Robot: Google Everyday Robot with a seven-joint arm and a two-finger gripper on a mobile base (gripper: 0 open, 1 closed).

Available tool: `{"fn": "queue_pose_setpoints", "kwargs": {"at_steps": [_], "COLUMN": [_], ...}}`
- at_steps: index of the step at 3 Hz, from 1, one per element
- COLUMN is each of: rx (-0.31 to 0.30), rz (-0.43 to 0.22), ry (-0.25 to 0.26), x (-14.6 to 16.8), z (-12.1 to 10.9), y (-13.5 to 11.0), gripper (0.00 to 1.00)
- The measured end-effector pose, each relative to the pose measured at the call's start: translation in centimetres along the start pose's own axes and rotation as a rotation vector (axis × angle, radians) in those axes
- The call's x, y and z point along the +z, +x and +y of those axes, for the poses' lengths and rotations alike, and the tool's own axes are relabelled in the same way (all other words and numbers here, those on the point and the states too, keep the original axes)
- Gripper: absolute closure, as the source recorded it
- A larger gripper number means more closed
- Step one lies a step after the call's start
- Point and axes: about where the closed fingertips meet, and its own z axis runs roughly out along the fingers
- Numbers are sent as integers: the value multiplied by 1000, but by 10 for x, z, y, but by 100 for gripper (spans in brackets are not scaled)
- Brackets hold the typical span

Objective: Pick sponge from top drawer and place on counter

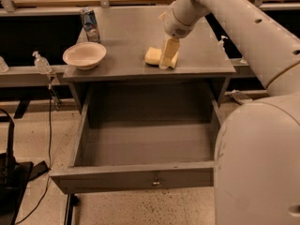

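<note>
The pale yellow sponge [153, 56] rests on the dark grey counter [126, 36], near its front edge and right of the middle. My gripper [168, 54] slants down towards the sponge and hides its middle. The white arm reaches in from the upper right. The top drawer [140, 178] is pulled fully out below the counter, and its inside shows nothing. The brass lock [156, 182] is at the centre of the drawer's front panel.
A cream bowl [84, 55] sits at the counter's front left and a drink can [89, 25] stands behind it. A small clear bottle [41, 63] stands on the shelf to the left. The robot's white body [258, 163] fills the lower right beside the drawer.
</note>
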Motion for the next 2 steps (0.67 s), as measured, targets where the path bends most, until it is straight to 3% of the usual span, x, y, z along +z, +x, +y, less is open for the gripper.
{"fn": "queue_pose_setpoints", "kwargs": {"at_steps": [1,2], "rx": [4,61], "rz": [-9,-129], "ry": [6,91], "x": [-1,-9], "z": [0,-5], "y": [0,5], "gripper": [0,0]}}
